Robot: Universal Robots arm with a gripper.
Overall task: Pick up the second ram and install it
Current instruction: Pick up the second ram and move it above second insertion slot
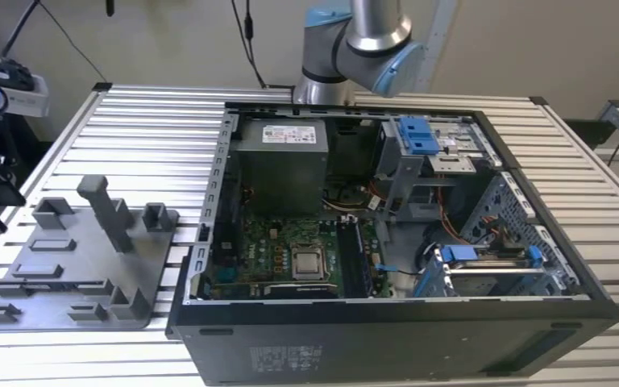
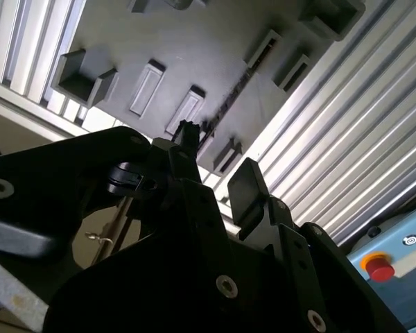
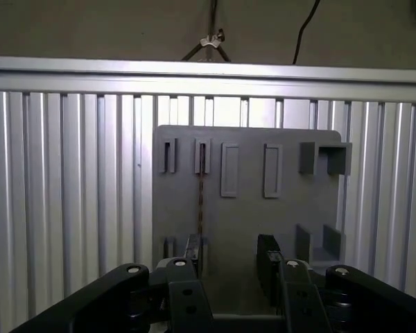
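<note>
On your slatted tabletop (image 3: pixel 69 194) the grey tray (image 3: pixel 291 215) holds the second ram (image 3: pixel 200 201) on edge — not yet picked; your hand (image 3: pixel 229 246) hovers near it, spread and empty.

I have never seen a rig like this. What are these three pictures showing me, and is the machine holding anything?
This is one robot arm with a pincer. The exterior view, taken from off the arm, shows a slatted metal table carrying an open computer case and a grey pegged tray. Both wrist views come from cameras on the arm and look past the pincer at that tray. The pincer is open and empty. A thin strip, apparently the second ram, stands on edge in the tray.
</note>
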